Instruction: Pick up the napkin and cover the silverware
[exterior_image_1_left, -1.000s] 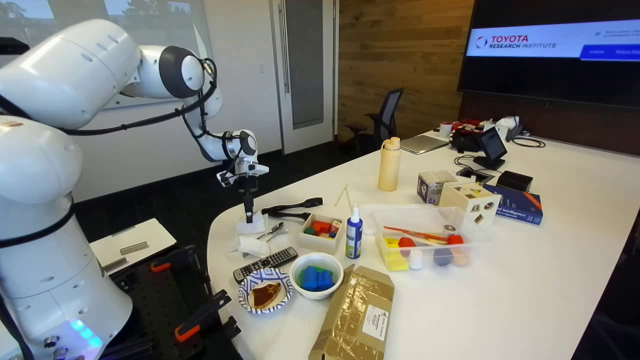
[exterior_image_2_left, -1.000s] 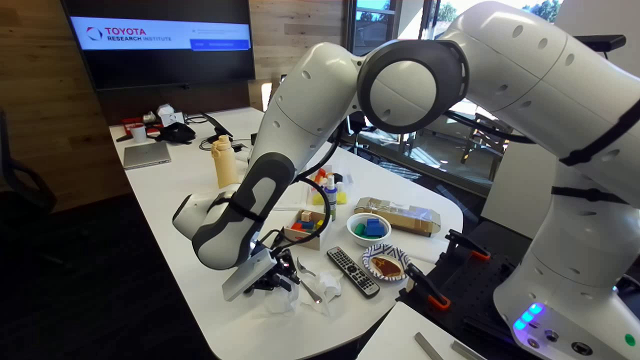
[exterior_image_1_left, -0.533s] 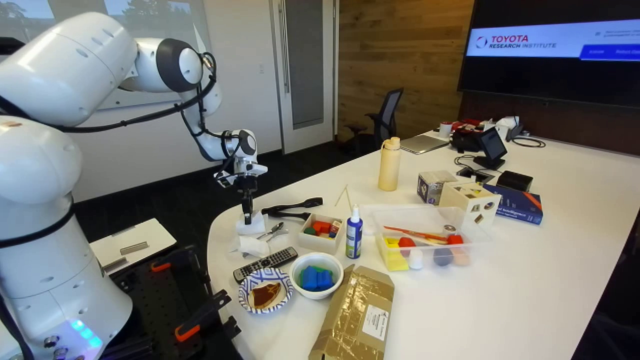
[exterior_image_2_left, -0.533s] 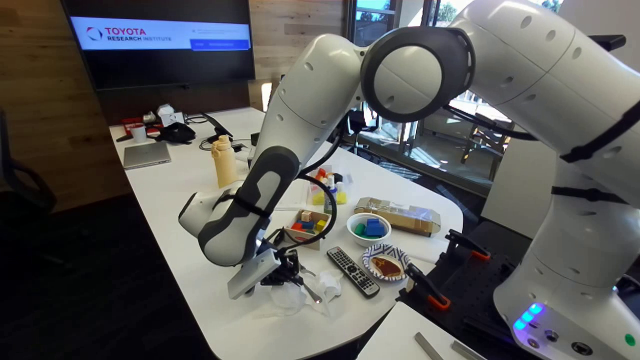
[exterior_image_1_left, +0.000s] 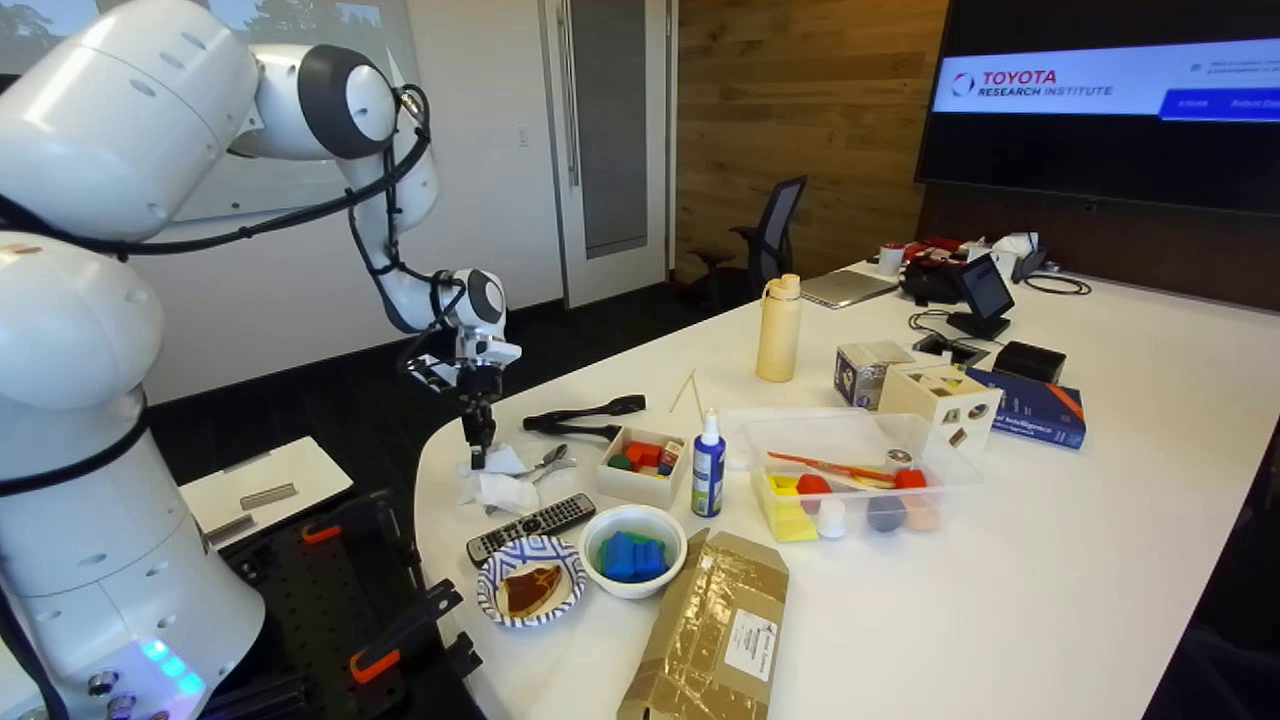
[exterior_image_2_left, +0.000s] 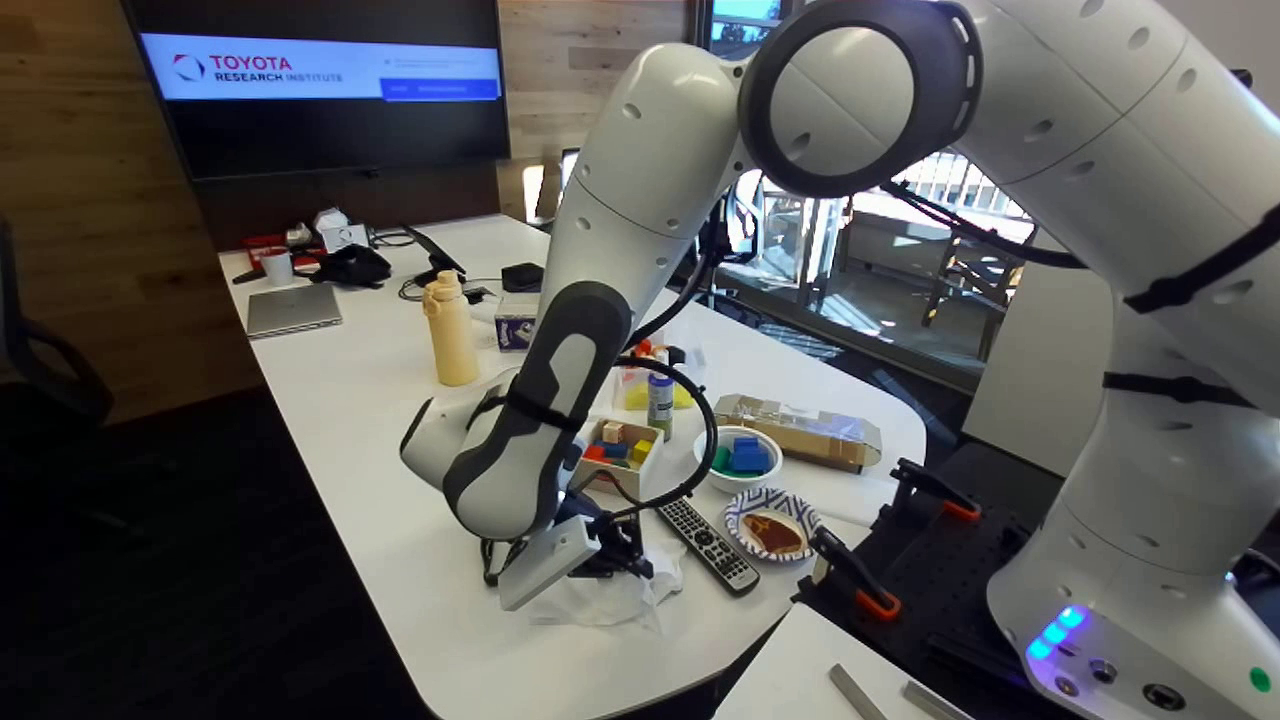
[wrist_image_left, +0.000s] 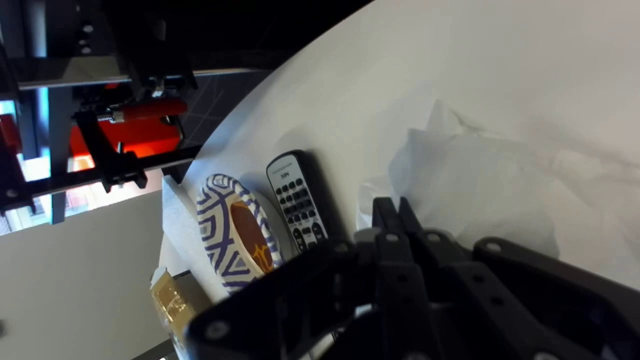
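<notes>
The white napkin lies crumpled near the table's rounded end; it also shows in an exterior view and, raised in folds, in the wrist view. My gripper is low at the napkin's edge, fingers together on it; the fingertips show in the wrist view with white napkin at the narrow gap. The silverware, a grey spoon and fork, lies just beside the napkin. A second white tissue covers its handle ends. In the exterior view from across, my gripper hides most of the silverware.
A remote, a patterned plate, a white bowl and a block box stand close by. Black tongs, a spray bottle and a cardboard box lie farther off. Clamps edge the robot's base.
My gripper has moved along the table toward the robot base side, and the napkin has shifted and bunched with it. The silverware, tissue and other objects have stayed in place.
</notes>
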